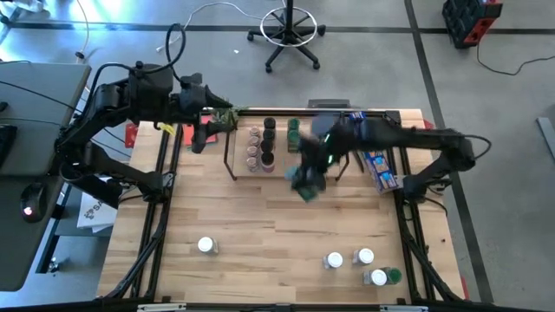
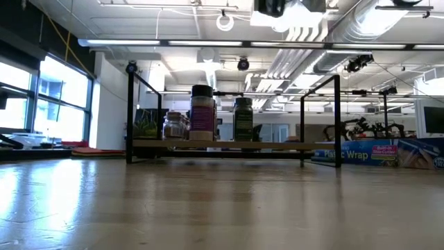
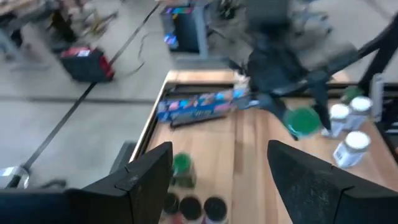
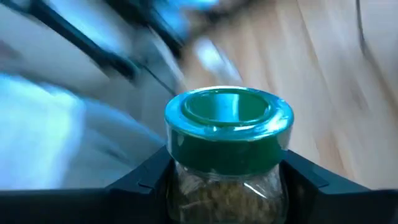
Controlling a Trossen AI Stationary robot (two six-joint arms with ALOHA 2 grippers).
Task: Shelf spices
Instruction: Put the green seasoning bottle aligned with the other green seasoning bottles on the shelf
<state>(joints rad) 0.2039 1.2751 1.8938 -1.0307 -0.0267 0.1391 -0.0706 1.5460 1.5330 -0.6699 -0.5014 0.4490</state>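
The light-wood shelf (image 1: 260, 165) on black legs stands at the table's far middle, with several spice jars (image 1: 260, 143) upright on it; they also show in the low view (image 2: 202, 111). My right gripper (image 1: 305, 182) is in front of the shelf's right half, shut on a green-lidded jar (image 4: 227, 124). My left gripper (image 1: 201, 134) hangs open and empty at the shelf's left end; its own view (image 3: 217, 177) shows the gap between its fingers. Several more jars (image 1: 364, 257) stand near the table's near right edge, and one (image 1: 206, 245) stands at the near left. My right gripper pinches the jar's clear glass body just below the green lid (image 4: 186, 180), one finger (image 4: 146, 177) on either side. The lid end sticks out past the fingers. The jar is lifted clear of the table, in front of the shelf.
A long blue packet (image 1: 379, 169) lies right of the shelf, under my right arm; it also shows in the low view (image 2: 374, 153). A red flat thing (image 1: 186, 133) lies at the far left by my left gripper. Bare wood (image 1: 277, 225) lies between the shelf and the near jars.
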